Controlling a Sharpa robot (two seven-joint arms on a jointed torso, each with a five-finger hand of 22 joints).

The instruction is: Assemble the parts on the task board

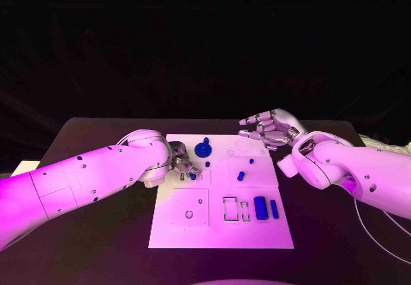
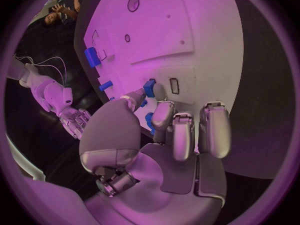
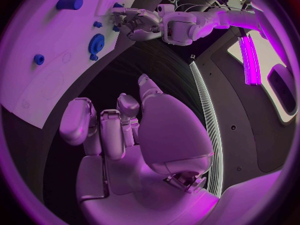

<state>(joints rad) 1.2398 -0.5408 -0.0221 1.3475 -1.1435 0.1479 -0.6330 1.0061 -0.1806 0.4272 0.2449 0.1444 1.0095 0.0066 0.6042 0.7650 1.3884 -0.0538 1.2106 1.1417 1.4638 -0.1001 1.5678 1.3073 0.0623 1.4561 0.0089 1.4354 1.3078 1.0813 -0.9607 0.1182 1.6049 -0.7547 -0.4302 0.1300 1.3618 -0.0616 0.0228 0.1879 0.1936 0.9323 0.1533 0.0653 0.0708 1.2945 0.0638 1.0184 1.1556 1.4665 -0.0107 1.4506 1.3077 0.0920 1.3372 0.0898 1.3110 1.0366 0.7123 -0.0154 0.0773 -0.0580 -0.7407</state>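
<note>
The white task board (image 1: 221, 228) lies in the middle of the black table. My left hand (image 1: 182, 162) sits low over the board's left edge and is opening thumb and finger around a small blue part (image 2: 149, 87), beside a small rectangular slot (image 2: 174, 85). A blue gear (image 1: 203, 148) stands just beyond that hand. Two small blue pieces (image 1: 240, 176) lie mid-board. A blue block (image 1: 260, 208) and a blue bar (image 1: 274, 208) stand at the right. My right hand (image 1: 269, 128) hovers over the far right corner, fingers curled in, holding nothing.
Outlined recesses (image 1: 234, 209) and a square panel with a hole (image 1: 190, 208) mark the board's near half. Dark table (image 1: 94, 249) surrounds the board on all sides. A thin white cable (image 1: 377, 237) trails along the right arm.
</note>
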